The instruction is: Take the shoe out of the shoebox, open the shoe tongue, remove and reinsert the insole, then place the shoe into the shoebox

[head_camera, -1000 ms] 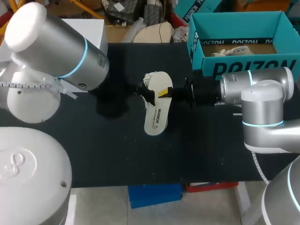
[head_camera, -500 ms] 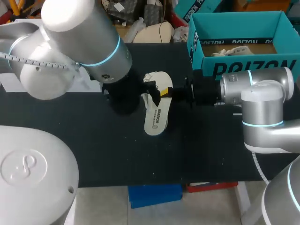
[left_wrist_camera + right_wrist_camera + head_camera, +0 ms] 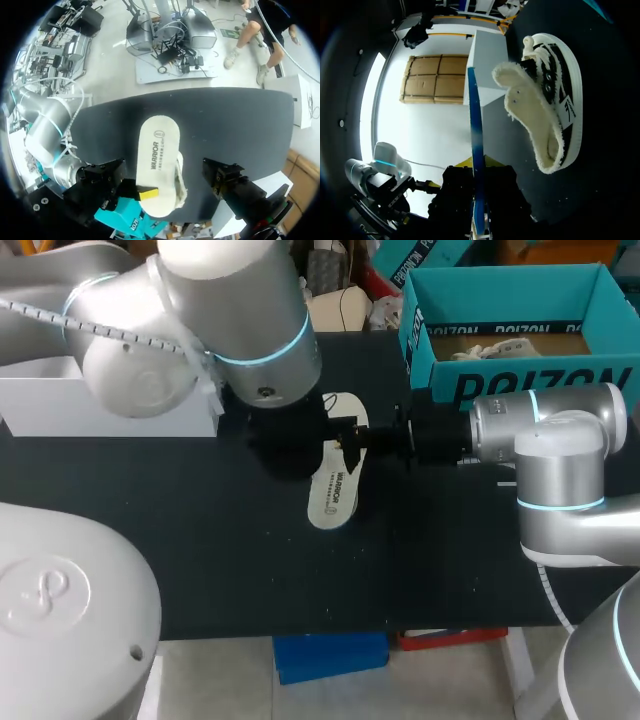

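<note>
— Two grippers on one job: which holds what?

— My right gripper [image 3: 346,439] comes in from the right edge of the frame and is pressed together on the insole [image 3: 333,490]. Its own wrist view shows the yellow tips [image 3: 465,161] either side of a thin sheet seen edge-on. My left gripper [image 3: 163,164] hangs straight above, spread wide and pinching nothing. One dark finger [image 3: 227,186] stands clear of the insole's side.

— And the shoe?

— The shoe [image 3: 555,95] sits on the table [image 3: 200,560] directly under the insole, at centre frame, and is almost covered from above. Its fleecy lining and laces show only from the right wrist. It is out of the shoebox [image 3: 440,360], which stands at upper right, near my right arm.

— Axis?

— The insole's long axis runs top to bottom of the frame, with the lower end leaning slightly left and the printed face up. The right grip is crosswise, on the right-hand edge of the upper half. I judge shoe and insole roughly parallel. Which end is the toe, I cannot tell.

— Room to move?

— Bare table lies toward the lower and left parts of the frame. The white box [image 3: 110,405] sits at the left edge, well apart. Upper right is tight, with the shoebox wall near.

— Next step?

— Judgement only: the insole is out, so refitting is what remains before boxing. The left gripper is nearer the upper end but could guide the free lower end down into the shoe, keeping off the right gripper.
</note>
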`<state>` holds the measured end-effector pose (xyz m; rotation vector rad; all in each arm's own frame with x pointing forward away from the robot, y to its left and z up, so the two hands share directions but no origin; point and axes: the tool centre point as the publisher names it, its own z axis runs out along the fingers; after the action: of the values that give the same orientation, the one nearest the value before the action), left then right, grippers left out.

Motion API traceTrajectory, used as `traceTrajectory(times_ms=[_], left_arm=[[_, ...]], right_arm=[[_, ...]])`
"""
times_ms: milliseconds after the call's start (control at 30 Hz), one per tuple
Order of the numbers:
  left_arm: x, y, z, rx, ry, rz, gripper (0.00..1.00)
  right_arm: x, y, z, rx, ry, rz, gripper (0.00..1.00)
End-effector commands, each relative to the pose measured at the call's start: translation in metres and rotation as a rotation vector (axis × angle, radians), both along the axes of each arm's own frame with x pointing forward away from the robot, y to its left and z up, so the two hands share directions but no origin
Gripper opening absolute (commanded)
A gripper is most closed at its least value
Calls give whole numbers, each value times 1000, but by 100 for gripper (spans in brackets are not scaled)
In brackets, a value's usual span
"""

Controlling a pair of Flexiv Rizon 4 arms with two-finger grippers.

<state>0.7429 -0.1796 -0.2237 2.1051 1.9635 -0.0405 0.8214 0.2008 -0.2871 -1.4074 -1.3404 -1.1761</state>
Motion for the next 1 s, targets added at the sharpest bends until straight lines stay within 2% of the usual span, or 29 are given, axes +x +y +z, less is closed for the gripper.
traceTrajectory(times_ms=[33, 300, 533, 667, 1000], left_arm=[[9, -16, -7, 31, 8, -2, 100], [22, -20, -11, 59, 24, 8, 100], [42, -23, -7, 58, 17, 24, 100], [58, -25, -6, 58, 14, 31, 100], [114, -29, -8, 49, 15, 53, 100]], right_arm=[[-1, 1, 0, -1, 0, -4, 0], [-1, 1, 0, -1, 0, -4, 0], [-1, 1, 0, -1, 0, -4, 0], [-1, 1, 0, -1, 0, -4, 0], [-1, 1, 0, -1, 0, -4, 0]])
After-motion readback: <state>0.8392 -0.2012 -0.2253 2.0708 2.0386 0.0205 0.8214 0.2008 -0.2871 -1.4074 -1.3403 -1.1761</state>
